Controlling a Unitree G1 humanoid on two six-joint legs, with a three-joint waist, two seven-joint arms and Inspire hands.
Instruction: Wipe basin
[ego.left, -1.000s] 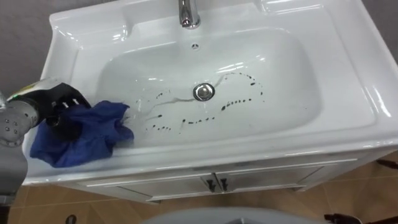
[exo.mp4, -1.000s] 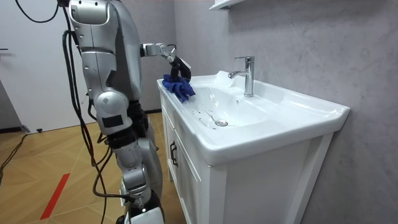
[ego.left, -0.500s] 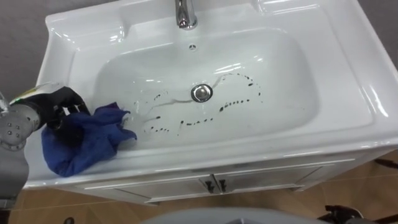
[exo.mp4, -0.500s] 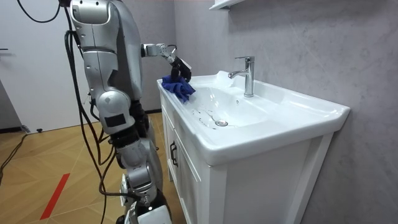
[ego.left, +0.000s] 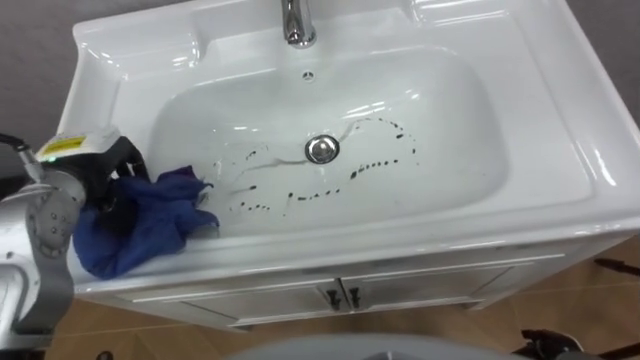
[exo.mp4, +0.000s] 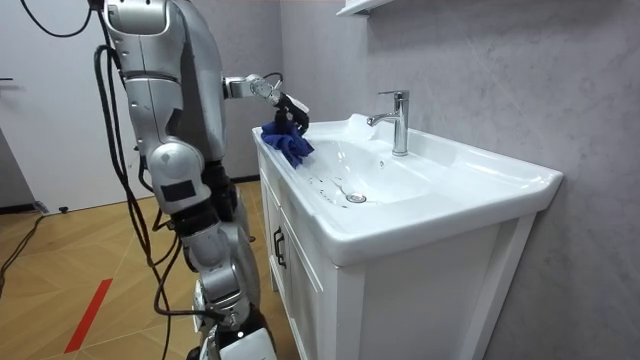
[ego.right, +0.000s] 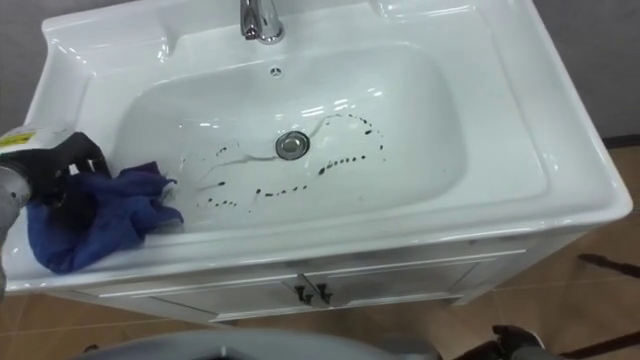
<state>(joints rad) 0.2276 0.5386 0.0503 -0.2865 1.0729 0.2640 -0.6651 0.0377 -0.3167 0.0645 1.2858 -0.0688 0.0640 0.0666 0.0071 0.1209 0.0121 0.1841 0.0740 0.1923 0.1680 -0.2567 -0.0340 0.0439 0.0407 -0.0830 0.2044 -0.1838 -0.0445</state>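
A white basin (ego.left: 560, 130) (ego.right: 520, 130) (exo.mp4: 480, 170) is set into a vanity, with dark streaks and droplets around its drain (ego.left: 321, 149) (ego.right: 292, 145). A crumpled blue cloth (ego.left: 140, 220) (ego.right: 90, 225) (exo.mp4: 288, 146) lies on the basin's left rim, one corner hanging toward the bowl. My left hand (ego.left: 105, 170) (ego.right: 62, 160) (exo.mp4: 287, 108), in a black glove, rests on the cloth's left part with its fingers curled into the fabric. In the room view I stand upright at the vanity's left end with that arm stretched over the rim.
A chrome tap (ego.left: 297, 22) (ego.right: 258, 20) (exo.mp4: 397, 120) rises at the basin's back edge. Cabinet doors with dark handles (ego.left: 340, 296) sit below the front rim. A grey wall backs the vanity, and wooden floor (exo.mp4: 80, 260) lies around it.
My left hand and the cloth have stayed almost in place on the rim. The view has shifted a little.
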